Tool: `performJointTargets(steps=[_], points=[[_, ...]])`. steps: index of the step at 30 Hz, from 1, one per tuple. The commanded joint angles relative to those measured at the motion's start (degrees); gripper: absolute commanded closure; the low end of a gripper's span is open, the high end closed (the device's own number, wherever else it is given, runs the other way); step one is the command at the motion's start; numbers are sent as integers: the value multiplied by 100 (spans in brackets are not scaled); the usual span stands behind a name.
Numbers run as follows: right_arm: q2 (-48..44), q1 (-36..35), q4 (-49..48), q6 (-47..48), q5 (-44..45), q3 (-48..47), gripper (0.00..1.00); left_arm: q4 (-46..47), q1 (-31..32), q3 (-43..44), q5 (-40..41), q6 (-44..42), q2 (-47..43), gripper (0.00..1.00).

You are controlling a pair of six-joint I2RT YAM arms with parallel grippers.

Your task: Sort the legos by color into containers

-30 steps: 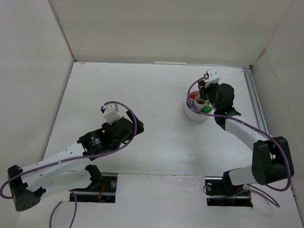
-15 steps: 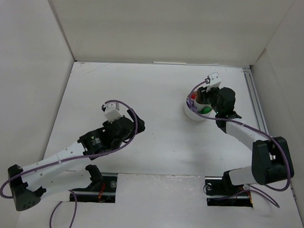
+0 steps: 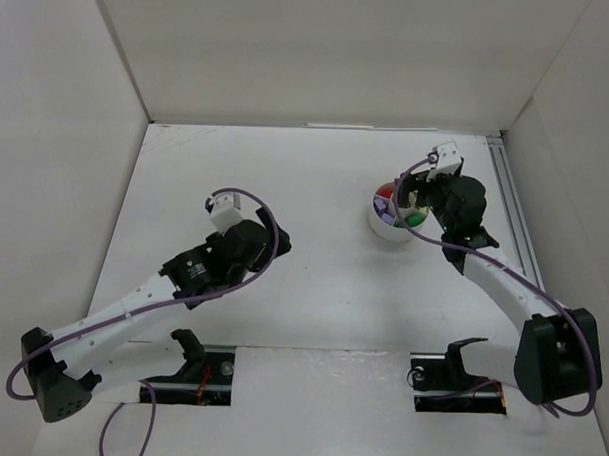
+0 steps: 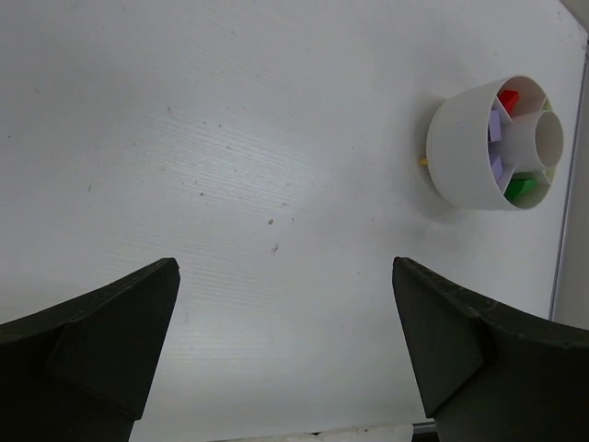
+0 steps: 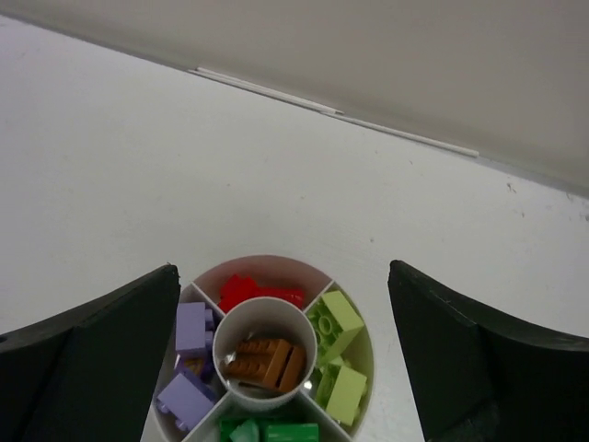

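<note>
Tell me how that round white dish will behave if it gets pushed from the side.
The dish looks like stiff plastic, squat with upright walls, so it would probably slide rather than tip. It likely weighs little, holding only small legos, so a light nudge may move it. They lie loose and might rattle.

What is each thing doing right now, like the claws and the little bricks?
left gripper: open, empty, over the table
right gripper: open, empty, above the dish
dish: upright on the table, holding bricks
red bricks: together in one wedge
purple bricks: together in another wedge
pale green bricks: in their own wedge
green bricks: in their own wedge
brown bricks: in the middle hub
</note>
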State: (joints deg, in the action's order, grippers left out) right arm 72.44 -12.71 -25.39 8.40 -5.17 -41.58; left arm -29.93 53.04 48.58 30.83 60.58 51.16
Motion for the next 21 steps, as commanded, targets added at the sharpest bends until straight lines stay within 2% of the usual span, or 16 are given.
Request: performJointTargets(steps=[1, 5, 7, 8, 11, 16, 21], points=[[-572, 41, 1082, -759, 831, -420, 0, 57, -485, 301, -515, -475, 411, 0], [-1065, 172, 2720, -1269, 1570, -666, 0, 496, -1679, 249, -1271, -1099, 685, 0], [-1293, 338, 3300, -1490, 1992, -667, 0, 751, -2006, 197, -1693, -1416, 685, 0], [-1468, 400, 4017, -1856, 2194, -745, 0, 752, -2164, 196, -1764, -1417, 685, 0], [-1654, 646, 5100, -2123, 2652, -799, 0, 752, -2587, 143, -1765, -1487, 580, 0], [-1962, 761, 5693, -2326, 3012, -633, 0, 551, -2790, 20, -1642, -1540, 369, 0], [-2331, 761, 5694, -2404, 2960, -474, 0, 444, -2790, -85, -1632, -1488, 18, 0]])
